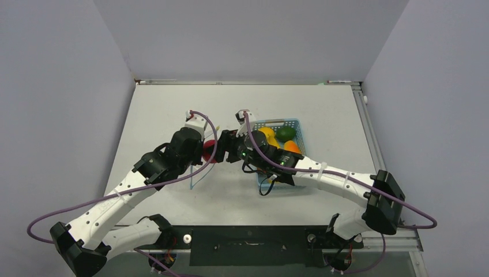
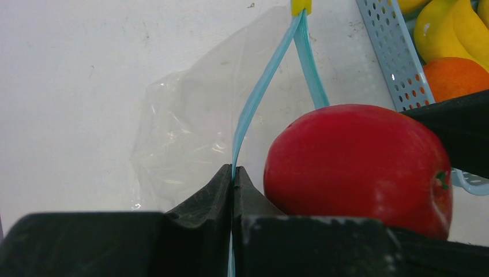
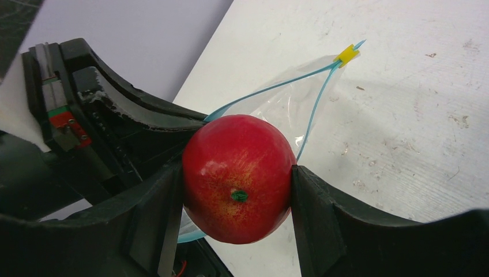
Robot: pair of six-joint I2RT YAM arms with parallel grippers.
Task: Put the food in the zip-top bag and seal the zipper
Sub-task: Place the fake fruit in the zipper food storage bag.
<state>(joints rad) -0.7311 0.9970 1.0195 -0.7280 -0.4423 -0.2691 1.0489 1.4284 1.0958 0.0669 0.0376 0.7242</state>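
1. Left gripper (image 2: 233, 173) was clenched on one lip of the zipper (image 2: 254, 109), holding the mouth of the zip-top bag (image 2: 184, 138) spread above the table (image 2: 69, 86).
2. Right gripper (image 3: 237, 190) grasped the red apple (image 2: 357, 164) by its sides, stem end toward its camera, right at the open mouth. Whether it had passed the lips, could not tell.
3. Orange (image 2: 455, 78), lime (image 1: 285, 133) and yellow pieces (image 2: 444, 26) lay in the basket (image 2: 395, 57), just beside the bag.
4. Handling, judged: apple hard, glossy and light, liable to squirt from the pads, so grip across its widest part. Bag film thin, limp, slippery; take it by the stiffer strip, not the film.
5. Yellow slider (image 3: 347, 53) sat at the strip's far end.
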